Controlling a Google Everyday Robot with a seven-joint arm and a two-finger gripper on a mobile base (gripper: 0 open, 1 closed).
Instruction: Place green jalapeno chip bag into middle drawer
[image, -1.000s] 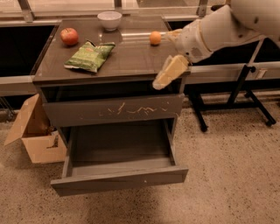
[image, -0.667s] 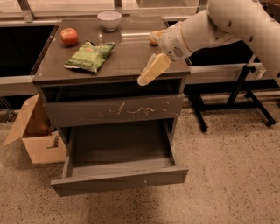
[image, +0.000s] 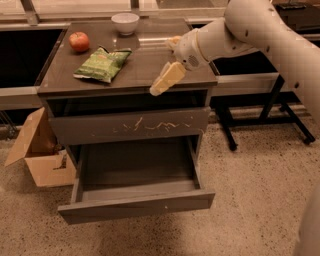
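Note:
The green jalapeno chip bag (image: 102, 64) lies flat on the dark cabinet top (image: 140, 70), left of centre, in front of the apple. My gripper (image: 157, 89) hangs over the front edge of the cabinet top, right of the bag and apart from it, with nothing in it. The middle drawer (image: 137, 205) is pulled out below, with nothing inside it and a plain front panel. The drawer above it (image: 132, 125), with whitish scratches on its front, is closed.
A red apple (image: 79, 41) and a white bowl (image: 125, 22) sit at the back of the cabinet top. An orange fruit (image: 173, 40) shows partly behind my arm. An open cardboard box (image: 40, 155) stands on the floor at the left. Black table legs (image: 270, 110) stand at the right.
My arm has swung left across the cabinet top, bringing the gripper closer to the chip bag. The bag and the drawer have not moved.

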